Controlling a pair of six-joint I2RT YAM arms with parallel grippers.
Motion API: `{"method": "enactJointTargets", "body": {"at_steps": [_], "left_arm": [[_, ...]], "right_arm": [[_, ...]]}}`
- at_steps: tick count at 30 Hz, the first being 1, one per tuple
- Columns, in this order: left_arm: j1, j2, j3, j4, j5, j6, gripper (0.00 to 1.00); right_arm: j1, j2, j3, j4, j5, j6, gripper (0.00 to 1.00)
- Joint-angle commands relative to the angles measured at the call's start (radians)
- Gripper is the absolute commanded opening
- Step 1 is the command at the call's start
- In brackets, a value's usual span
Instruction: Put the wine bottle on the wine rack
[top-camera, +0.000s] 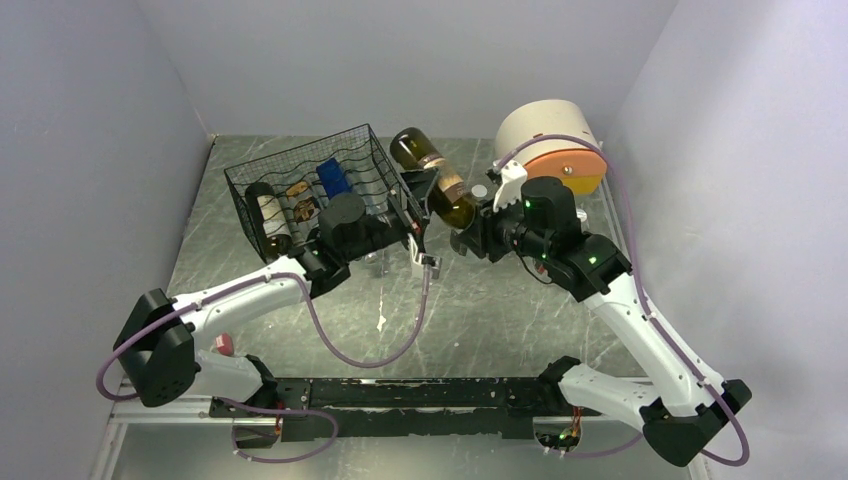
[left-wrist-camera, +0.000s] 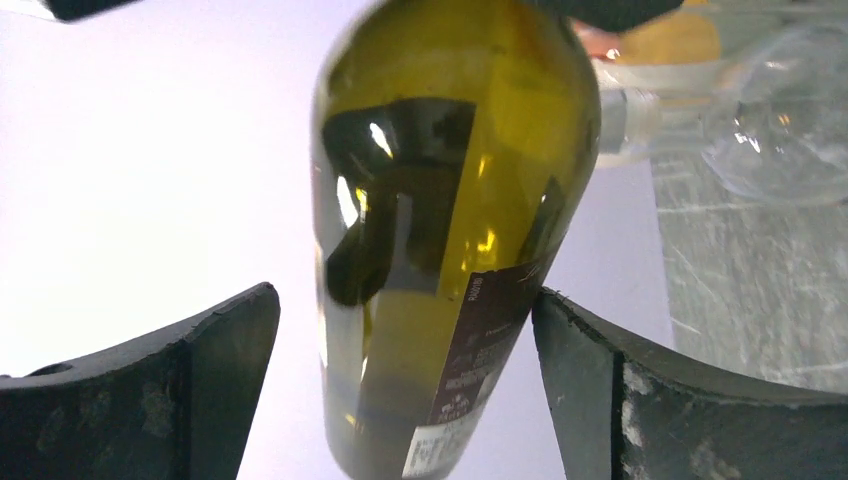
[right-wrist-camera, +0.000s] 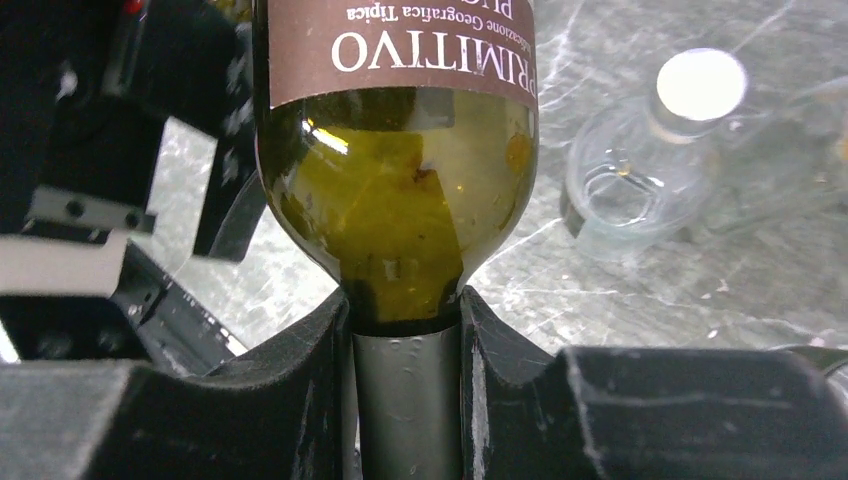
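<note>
The wine bottle (top-camera: 432, 172), green glass with a brown label, is held in the air, base up and toward the back. My right gripper (top-camera: 470, 238) is shut on its grey-foiled neck (right-wrist-camera: 405, 400), with the bottle's shoulder (right-wrist-camera: 400, 200) just above the fingers. My left gripper (top-camera: 415, 215) is open, and its two fingers (left-wrist-camera: 200, 370) straddle the bottle's body (left-wrist-camera: 440, 200). The right finger is close to the label and the left one stands apart. The black wire wine rack (top-camera: 310, 185) stands just left of the bottle.
The rack holds a dark bottle with a white label (top-camera: 268, 215) and a blue item (top-camera: 333, 178). A cream-and-orange drum box (top-camera: 550, 140) stands at the back right. A small clear glass bottle (right-wrist-camera: 640, 170) stands on the table by the right gripper.
</note>
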Motion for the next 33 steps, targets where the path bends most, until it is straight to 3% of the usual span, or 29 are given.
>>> {"method": "enactJointTargets", "body": {"at_steps": [1,4,8,11,13,15,19,26,33], "left_arm": [[-0.043,-0.032,-0.021,0.162,-0.047,-0.047,0.99],[-0.055,-0.049,-0.026,0.181,-0.076,-0.113,1.00],[-0.077,-0.103,-0.027,0.185,-0.157,-0.331,0.99],[-0.077,-0.166,-0.050,0.208,-0.195,-0.602,0.98],[-0.077,-0.202,-0.042,0.193,-0.263,-0.877,0.99],[-0.077,-0.222,0.007,0.090,-0.375,-1.098,1.00],[-0.077,-0.244,0.085,-0.120,-0.556,-1.345,0.98],[-0.074,-0.357,0.124,-0.363,-0.657,-1.588,0.99],[-0.074,-0.480,0.100,-0.395,-0.661,-1.587,0.99]], "right_arm": [[-0.013,-0.028,0.015,0.160,0.114,0.035,0.00],[-0.013,-0.027,0.014,0.187,0.130,0.047,0.00],[-0.013,-0.027,-0.001,0.233,0.121,0.063,0.00],[-0.013,-0.020,-0.008,0.260,0.107,0.072,0.00],[-0.013,-0.011,-0.009,0.270,0.093,0.075,0.00],[-0.013,0.003,-0.009,0.281,0.084,0.081,0.00],[-0.013,0.032,-0.016,0.327,0.056,0.106,0.00],[-0.004,0.115,-0.024,0.433,0.003,0.164,0.00],[0.076,0.249,0.004,0.518,0.066,0.204,0.00]]}}
